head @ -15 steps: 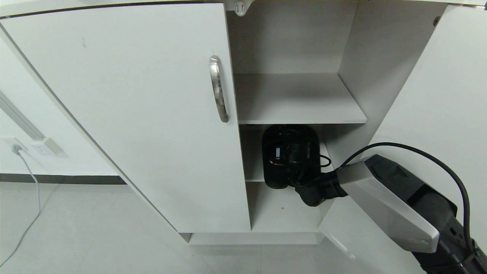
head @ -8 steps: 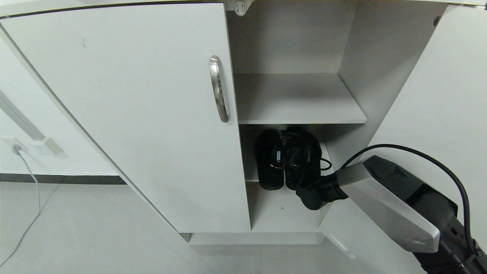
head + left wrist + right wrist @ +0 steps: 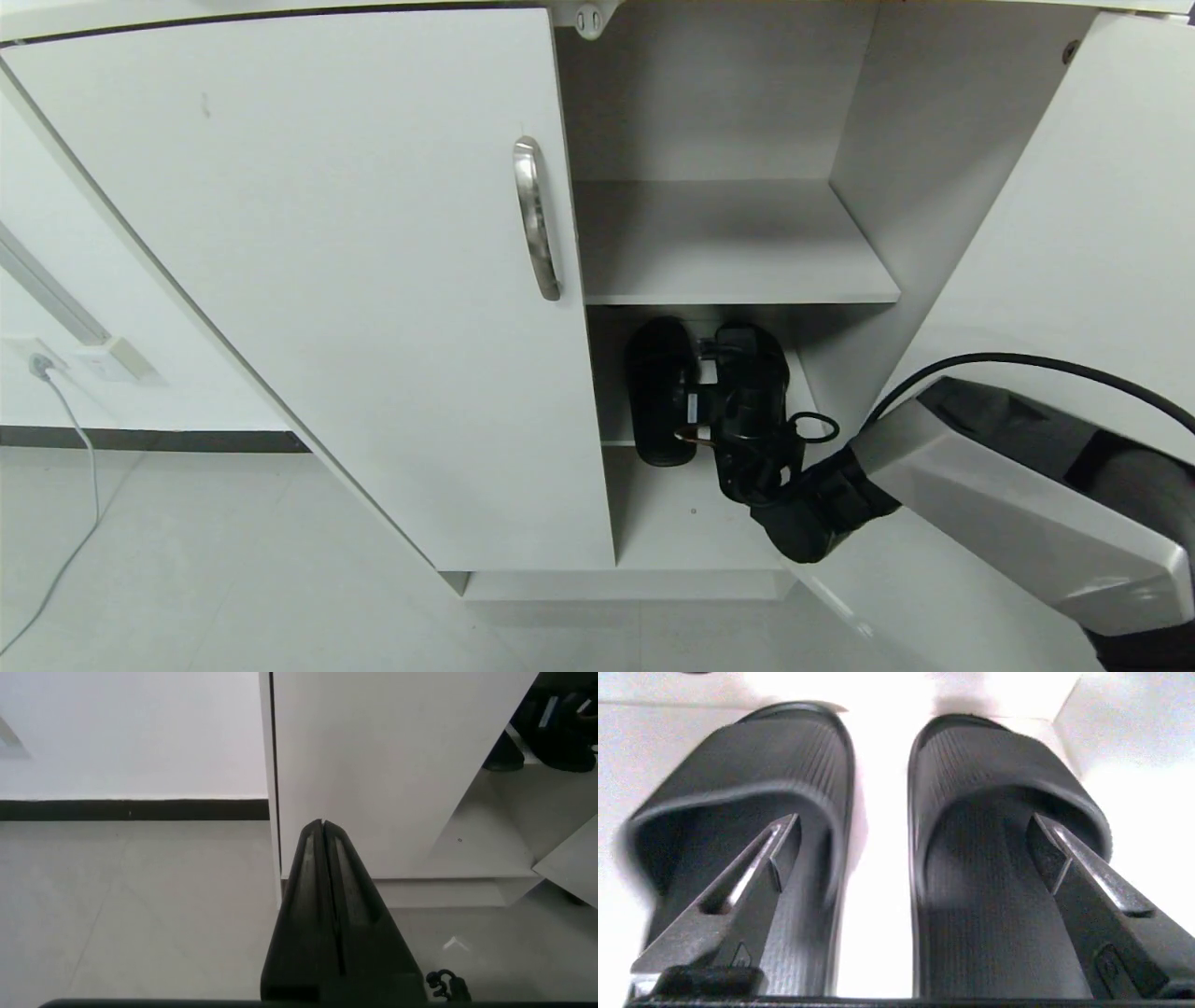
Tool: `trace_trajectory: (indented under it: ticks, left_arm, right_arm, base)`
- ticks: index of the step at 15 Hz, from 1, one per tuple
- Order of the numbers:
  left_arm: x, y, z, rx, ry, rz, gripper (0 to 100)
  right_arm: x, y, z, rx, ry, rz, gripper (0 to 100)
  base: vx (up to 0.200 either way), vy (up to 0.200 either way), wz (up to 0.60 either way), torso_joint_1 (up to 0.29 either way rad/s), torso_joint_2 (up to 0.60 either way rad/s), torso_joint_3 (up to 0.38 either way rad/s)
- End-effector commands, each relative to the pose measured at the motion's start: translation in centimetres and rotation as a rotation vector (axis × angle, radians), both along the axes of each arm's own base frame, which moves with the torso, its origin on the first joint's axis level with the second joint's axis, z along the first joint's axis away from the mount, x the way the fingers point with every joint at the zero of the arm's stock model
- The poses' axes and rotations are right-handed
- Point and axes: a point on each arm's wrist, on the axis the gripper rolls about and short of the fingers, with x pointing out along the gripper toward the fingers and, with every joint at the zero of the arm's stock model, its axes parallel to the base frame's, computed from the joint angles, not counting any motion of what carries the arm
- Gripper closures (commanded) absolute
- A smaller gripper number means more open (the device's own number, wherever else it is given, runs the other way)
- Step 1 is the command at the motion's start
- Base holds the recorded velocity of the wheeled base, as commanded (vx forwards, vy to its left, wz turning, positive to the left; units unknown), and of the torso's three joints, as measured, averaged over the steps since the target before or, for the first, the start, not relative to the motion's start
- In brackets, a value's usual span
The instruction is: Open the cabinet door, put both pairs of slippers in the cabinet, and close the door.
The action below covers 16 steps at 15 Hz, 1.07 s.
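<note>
A pair of black slippers [image 3: 658, 387] lies side by side on the cabinet's lower shelf [image 3: 624, 431]. In the right wrist view the two slippers [image 3: 799, 793] point away from the camera. My right gripper [image 3: 738, 411] is inside the open right half, just in front of them. It [image 3: 915, 821] is open, with one finger [image 3: 747, 873] over each slipper and nothing held. My left gripper [image 3: 322, 831] is shut and empty, hanging over the floor in front of the shut left door [image 3: 392, 756].
The cabinet's left door [image 3: 327, 261] is shut, with a metal handle [image 3: 536, 219]. The right door [image 3: 1083, 233] stands wide open beside my right arm. The upper shelf [image 3: 728, 243] and the cabinet floor [image 3: 691, 527] are bare. A wall socket and cable [image 3: 42, 369] are at the far left.
The slippers, held together as one block a second ago, now lie apart on the shelf. My right gripper has opened and drawn back out toward the front of the cabinet.
</note>
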Motion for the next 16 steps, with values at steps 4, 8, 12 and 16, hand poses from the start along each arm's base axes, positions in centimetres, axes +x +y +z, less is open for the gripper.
trace_trajectory:
  ticks: [4, 8, 12, 16]
  left_arm:
    - [0.0, 0.0, 0.0, -0.002, 0.001, 0.000, 100]
    - [0.0, 0.0, 0.0, -0.003, 0.001, -0.003, 100]
    - [0.0, 0.0, 0.0, -0.003, 0.001, -0.003, 100]
    - [0.0, 0.0, 0.0, -0.003, 0.001, -0.003, 100]
  right_arm:
    - [-7.8, -0.2, 2.0, -0.008, 0.009, 0.114, 0]
    - [-10.1, -1.4, 1.2, -0.013, 0.017, 0.138, 0]
    - [-10.1, -1.2, 1.0, -0.015, 0.017, 0.141, 0]
    - [-10.1, -1.2, 1.0, -0.014, 0.015, 0.141, 0]
  base:
    - [0.000, 0.000, 0.00, 0.000, 0.00, 0.000]
    - [0.000, 0.000, 0.00, 0.000, 0.00, 0.000]
    - [0.000, 0.000, 0.00, 0.000, 0.00, 0.000]
    - [0.000, 0.000, 0.00, 0.000, 0.00, 0.000]
